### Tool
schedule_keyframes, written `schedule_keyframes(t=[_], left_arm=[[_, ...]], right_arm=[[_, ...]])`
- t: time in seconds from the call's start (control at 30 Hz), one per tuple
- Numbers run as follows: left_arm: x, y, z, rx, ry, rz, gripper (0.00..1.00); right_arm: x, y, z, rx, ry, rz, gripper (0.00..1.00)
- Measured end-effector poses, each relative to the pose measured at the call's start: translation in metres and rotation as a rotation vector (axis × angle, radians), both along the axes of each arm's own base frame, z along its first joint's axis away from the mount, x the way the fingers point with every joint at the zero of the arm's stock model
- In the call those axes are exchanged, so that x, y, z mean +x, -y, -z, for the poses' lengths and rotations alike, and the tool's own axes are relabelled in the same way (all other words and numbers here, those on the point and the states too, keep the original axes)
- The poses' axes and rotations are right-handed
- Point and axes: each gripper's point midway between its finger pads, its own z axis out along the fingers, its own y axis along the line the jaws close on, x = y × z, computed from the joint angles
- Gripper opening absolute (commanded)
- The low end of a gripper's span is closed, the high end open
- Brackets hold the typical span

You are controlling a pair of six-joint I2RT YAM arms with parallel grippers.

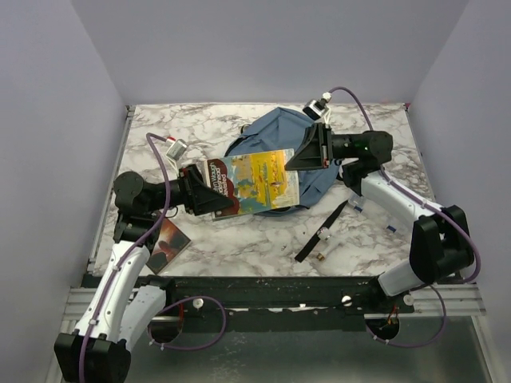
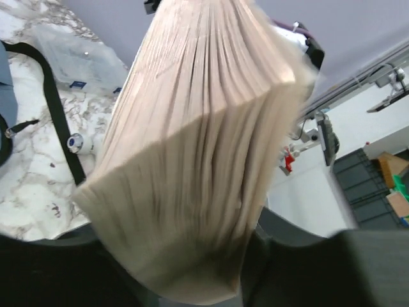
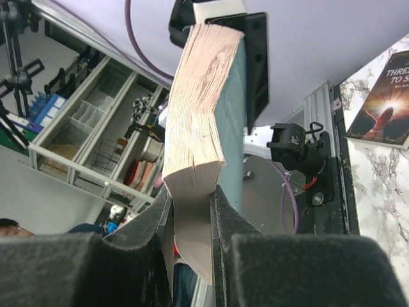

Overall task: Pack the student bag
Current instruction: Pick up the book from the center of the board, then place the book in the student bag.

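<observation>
A thick paperback book [image 1: 251,182] with a yellow and blue cover hangs between my two grippers, above the front edge of the dusty-blue student bag [image 1: 275,132]. My left gripper [image 1: 209,194] is closing on its left end. My right gripper [image 1: 299,158] is shut on its right end. In the left wrist view the book's page edges [image 2: 204,147] fill the frame, and the left gripper [image 2: 192,281] shows only as dark shapes beside them. In the right wrist view the right gripper [image 3: 192,217] pinches the book [image 3: 204,109] by its lower corner.
A second, dark-covered book [image 1: 169,243] lies at the front left, also in the right wrist view [image 3: 383,102]. A black webbing strap [image 1: 323,231] trails from the bag toward the front, with a small round item beside it [image 2: 75,142]. A clear plastic case [image 2: 83,61] lies right of the strap.
</observation>
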Motion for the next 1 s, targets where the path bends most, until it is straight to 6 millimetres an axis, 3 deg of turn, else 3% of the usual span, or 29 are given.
schedule_keyframes(t=[0.1,0.2,0.3,0.37,0.5,0.57,0.63,0.7,0.77,1.0], left_arm=[[-0.005,0.000,-0.008,-0.013,0.022,0.002,0.16],[-0.004,-0.001,-0.013,-0.028,0.016,-0.029,0.00],[0.009,-0.003,-0.016,-0.046,0.013,-0.105,0.00],[0.017,-0.004,-0.011,-0.033,-0.010,-0.152,0.00],[0.047,-0.017,0.015,0.081,-0.154,-0.383,0.00],[0.069,-0.042,0.028,0.188,-0.213,-0.605,0.00],[0.079,-0.063,0.040,0.267,-0.235,-0.751,0.00],[0.081,-0.094,0.058,0.363,-0.269,-0.920,0.00],[0.074,-0.118,0.075,0.445,-0.304,-1.036,0.00],[0.061,-0.150,0.093,0.540,-0.340,-1.187,0.00]], right_arm=[[0.007,-0.003,0.007,-0.023,-0.009,0.024,0.05],[0.024,-0.009,0.013,-0.083,-0.024,0.087,0.31],[0.054,-0.017,0.008,-0.151,-0.008,0.231,0.54],[0.073,-0.017,0.014,-0.207,0.002,0.342,0.62],[0.111,-0.001,0.067,-0.423,-0.008,0.584,0.72],[0.122,0.012,0.098,-0.538,0.006,0.673,0.74],[0.129,0.023,0.123,-0.643,0.037,0.737,0.76],[0.128,0.028,0.147,-0.760,0.094,0.775,0.76],[0.121,0.020,0.164,-0.857,0.183,0.773,0.77],[0.094,-0.051,0.215,-1.097,0.502,0.666,0.78]])
